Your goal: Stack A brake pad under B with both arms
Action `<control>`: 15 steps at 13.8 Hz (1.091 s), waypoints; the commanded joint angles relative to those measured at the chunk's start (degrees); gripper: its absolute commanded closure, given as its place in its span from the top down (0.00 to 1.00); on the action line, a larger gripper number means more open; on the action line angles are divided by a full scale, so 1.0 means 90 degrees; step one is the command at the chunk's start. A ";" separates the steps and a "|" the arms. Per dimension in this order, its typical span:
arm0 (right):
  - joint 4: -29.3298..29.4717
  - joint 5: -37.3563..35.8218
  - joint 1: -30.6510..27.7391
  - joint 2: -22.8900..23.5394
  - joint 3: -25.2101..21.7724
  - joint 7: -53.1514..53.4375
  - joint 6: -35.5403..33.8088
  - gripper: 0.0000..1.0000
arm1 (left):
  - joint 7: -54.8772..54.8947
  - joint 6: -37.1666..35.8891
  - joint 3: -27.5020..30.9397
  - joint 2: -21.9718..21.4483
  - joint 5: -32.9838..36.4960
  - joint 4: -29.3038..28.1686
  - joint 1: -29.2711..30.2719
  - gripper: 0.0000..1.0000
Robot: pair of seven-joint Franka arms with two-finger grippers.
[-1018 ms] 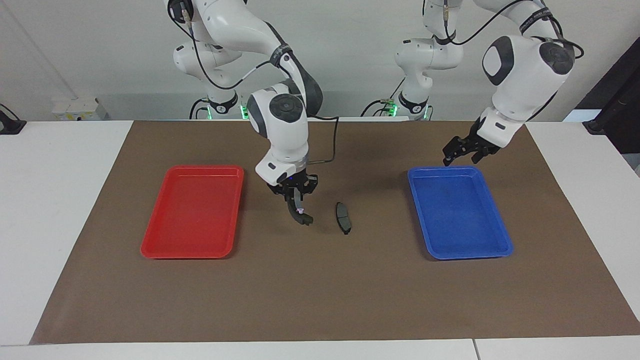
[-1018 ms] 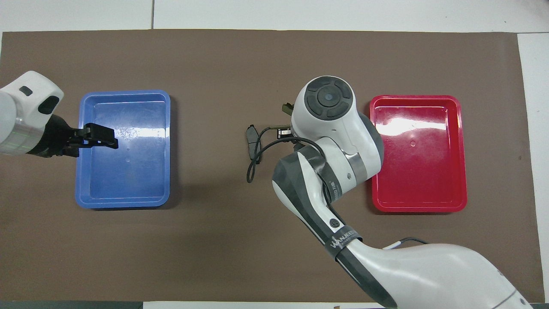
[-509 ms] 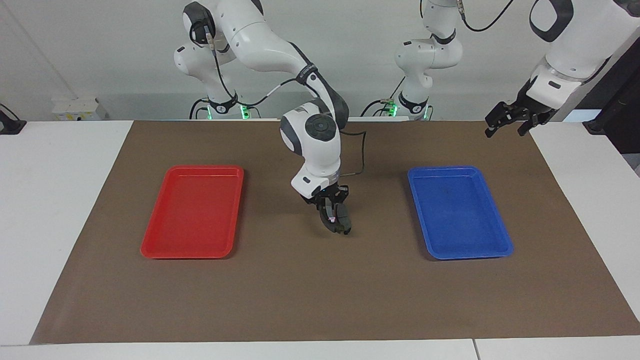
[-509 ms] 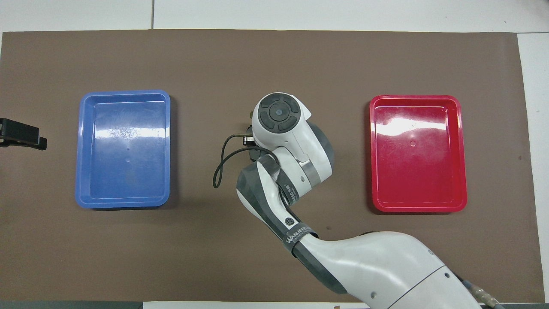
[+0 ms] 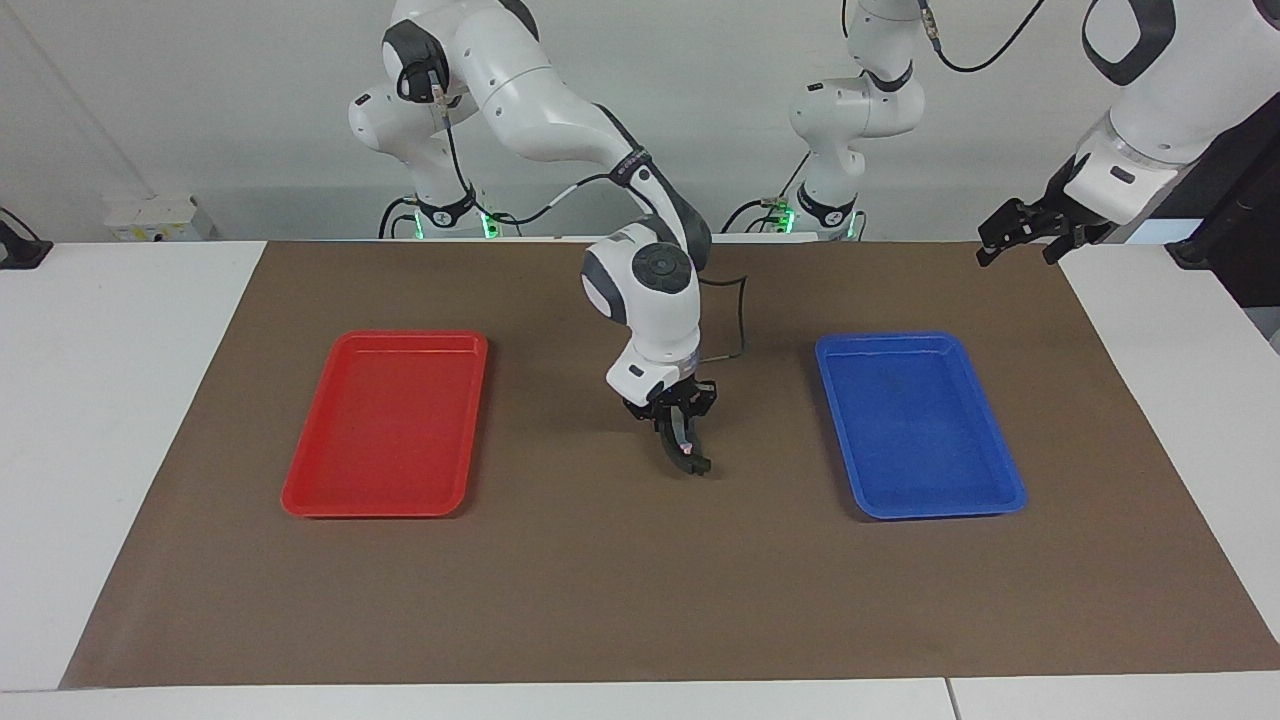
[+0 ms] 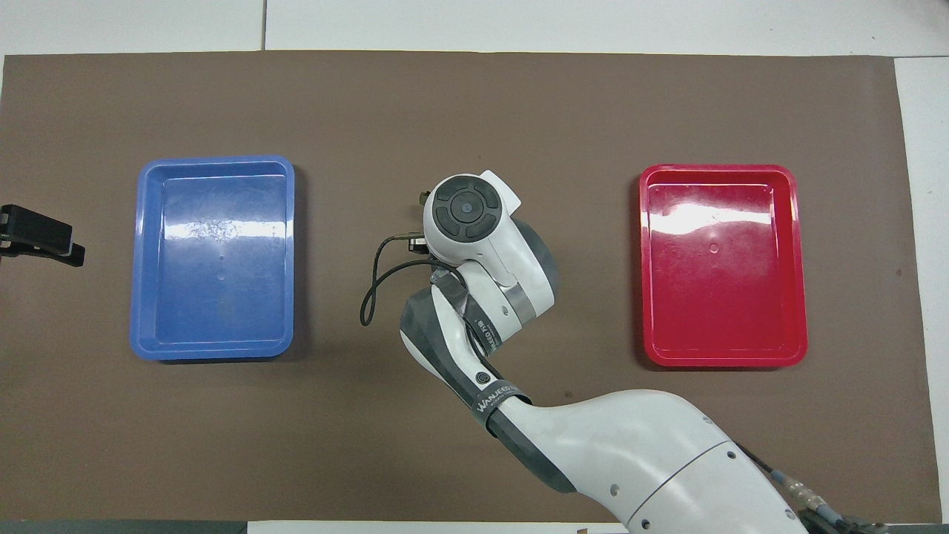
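My right gripper is shut on B, the long curved dark piece with a small shiny spot. It holds B nearly upright in the middle of the mat, between the two trays, with B's lower end at the mat. The A brake pad is hidden by the gripper and B. In the overhead view the right arm's wrist covers the gripper and both pieces. My left gripper is open and empty, raised over the mat's edge at the left arm's end; it also shows in the overhead view.
A red tray lies toward the right arm's end and a blue tray toward the left arm's end, both empty. They also show in the overhead view, red and blue. A brown mat covers the table.
My right gripper has carried B from beside the A brake pad to over it and lowered it. My left gripper has risen from the blue tray's edge to the table's end.
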 commanded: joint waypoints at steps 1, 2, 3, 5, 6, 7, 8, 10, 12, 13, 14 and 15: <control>0.0488 0.0012 0.0077 0.0418 0.0015 0.0069 0.0018 0.00 | 0.0129 -0.0096 -0.0025 -0.0116 0.0168 -0.0094 -0.0030 0.99; 0.0548 0.0002 0.0087 0.0459 0.0015 0.0059 -0.0011 0.00 | 0.0264 -0.0020 -0.0073 -0.0097 0.0313 -0.0084 -0.0030 0.99; 0.0558 0.0002 0.0077 0.0459 0.0015 0.0059 -0.0079 0.00 | 0.0266 0.0039 -0.0074 -0.0096 0.0324 -0.0084 -0.0030 0.99; 0.0558 0.0002 0.0038 0.0459 0.0015 0.0059 -0.0031 0.00 | 0.0304 0.0166 -0.0074 -0.0135 0.0315 -0.0172 -0.0020 1.00; 0.0558 0.0002 0.0028 0.0459 0.0015 0.0059 -0.0012 0.00 | 0.0315 0.0176 -0.0074 -0.0145 0.0324 -0.0211 -0.0030 1.00; 0.0558 0.0021 0.0028 0.0459 0.0015 0.0059 -0.0011 0.01 | 0.0305 0.0234 -0.0074 -0.0145 0.0325 -0.0201 -0.0030 1.00; 0.0558 0.0022 0.0018 0.0440 0.0006 0.0059 -0.0108 0.00 | 0.0199 0.0341 -0.0074 -0.0145 0.0315 -0.0211 -0.0030 1.00; 0.0578 0.0002 -0.0079 0.0294 0.0006 0.0040 -0.0352 0.00 | 0.0246 0.0614 -0.0083 -0.0145 0.0276 -0.0240 -0.0011 1.00; 0.0568 -0.0037 -0.0070 0.0274 -0.0004 -0.0028 -0.0363 0.00 | 0.0266 0.0655 -0.0074 -0.0126 0.0276 -0.0231 -0.0079 1.00; 0.0549 -0.0066 -0.0050 0.0273 0.0006 -0.0029 -0.0363 0.00 | 0.0247 0.0597 -0.0074 -0.0135 0.0276 -0.0231 -0.0098 1.00; 0.0539 -0.0066 -0.0040 0.0273 0.0006 -0.0029 -0.0353 0.00 | 0.0246 0.0587 -0.0074 -0.0136 0.0276 -0.0231 -0.0050 1.00; 0.0539 -0.0066 -0.0011 0.0273 0.0006 -0.0029 -0.0363 0.00 | 0.0246 0.0606 -0.0045 -0.0136 0.0276 -0.0231 -0.0021 1.00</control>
